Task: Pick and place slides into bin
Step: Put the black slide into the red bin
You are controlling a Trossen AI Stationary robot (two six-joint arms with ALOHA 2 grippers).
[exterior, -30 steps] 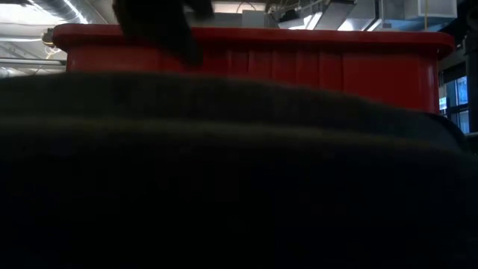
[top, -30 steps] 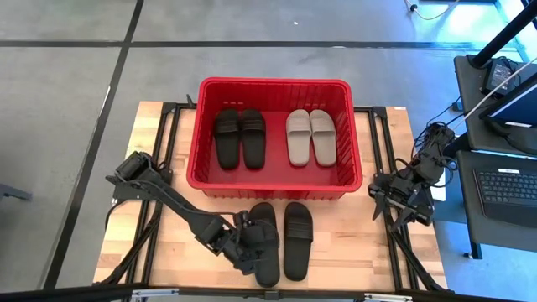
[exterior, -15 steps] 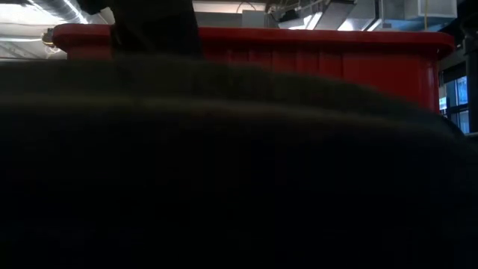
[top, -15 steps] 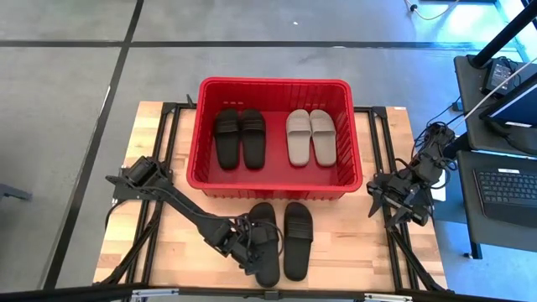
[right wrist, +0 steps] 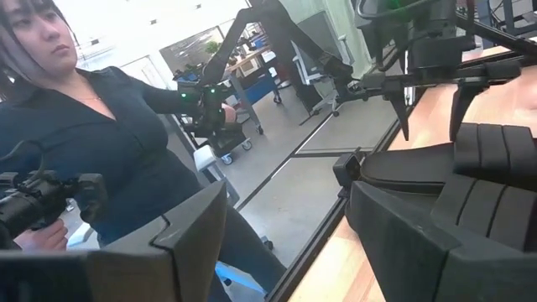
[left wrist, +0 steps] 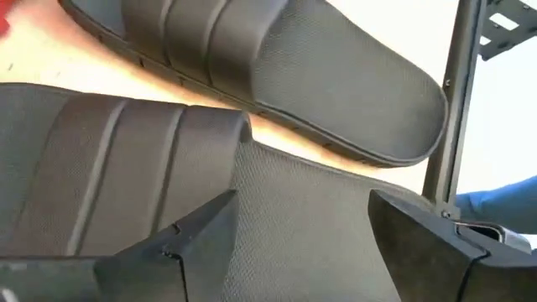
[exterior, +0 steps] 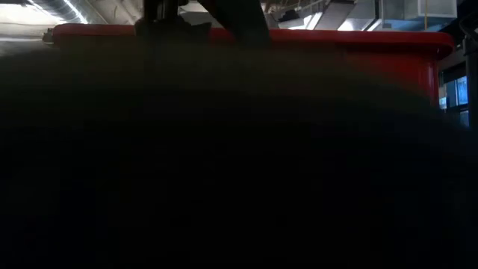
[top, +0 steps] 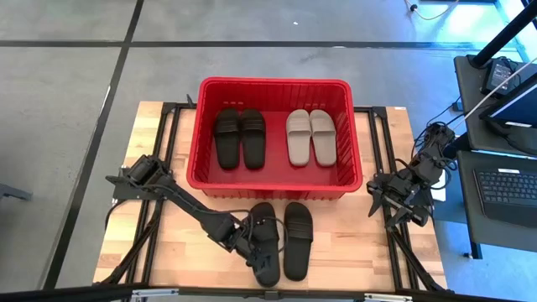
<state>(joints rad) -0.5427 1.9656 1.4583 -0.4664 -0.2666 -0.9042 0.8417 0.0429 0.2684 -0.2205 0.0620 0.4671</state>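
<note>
Two black slides lie side by side on the table in front of the red bin [top: 195, 134]: the left one [top: 268, 262] and the right one [top: 297, 241]. A black pair [top: 239, 138] and a beige pair [top: 310, 137] lie in the bin. My left gripper [top: 257, 242] is open, low over the left black slide. In the left wrist view [left wrist: 302, 222] its fingers stand over the footbed [left wrist: 310, 252] beside the ribbed strap [left wrist: 101, 168]. My right gripper [top: 401, 204] is open and empty at the table's right edge. My left gripper's open fingers [left wrist: 197, 226] come slanting down from the table's left side over the left black slide's footbed, right beside the strap's edge [left wrist: 239, 134]. I cannot tell whether they touch it. The slide lies flat on the table.
The bin's near wall [top: 268, 191] stands just beyond the two slides. A dark shape close to the lens fills the low view, with only the bin's rim [exterior: 336, 33] above it. A person [right wrist: 92, 151] stands by the table. A desk with a laptop [top: 508, 184] is at the right.
My left gripper has gone down a little over the left black slide.
</note>
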